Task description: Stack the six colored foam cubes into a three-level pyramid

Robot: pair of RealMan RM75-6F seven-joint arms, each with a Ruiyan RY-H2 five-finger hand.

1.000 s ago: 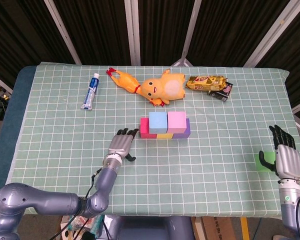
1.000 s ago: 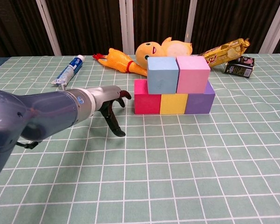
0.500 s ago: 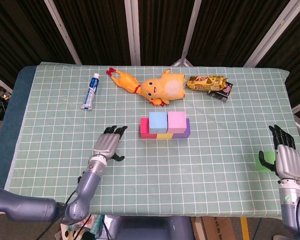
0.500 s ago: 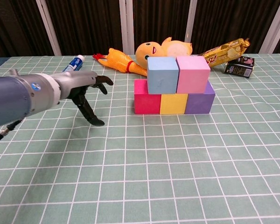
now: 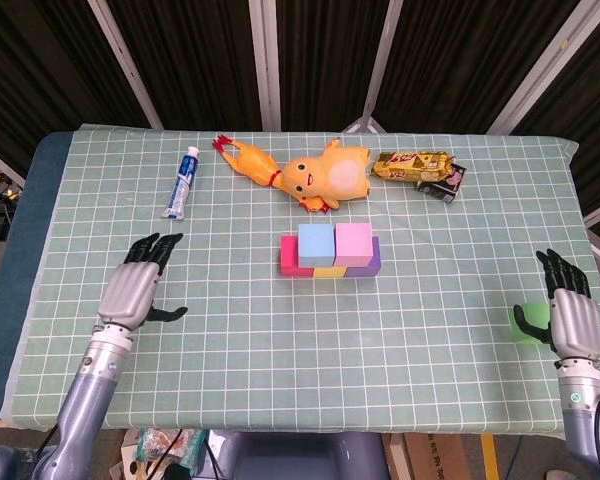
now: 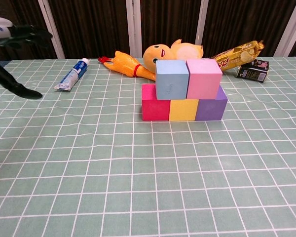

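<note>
left hand now well left of the cubes, empty, fingers spread; right hand empty near green cube

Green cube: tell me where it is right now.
In the head view the green cube sits near the table's right edge, far right of the stacked cubes, right beside the right hand. The chest view does not show it.

Your foam cubes look matt and soft-edged: the blue cube and pink cube show a faintly grainy face. The tablecloth is checked cloth, slightly wrinkled. The snack wrapper is glossy foil. Both hands, left hand and right hand, look like smooth grey metal or plastic with black fingers.
</note>
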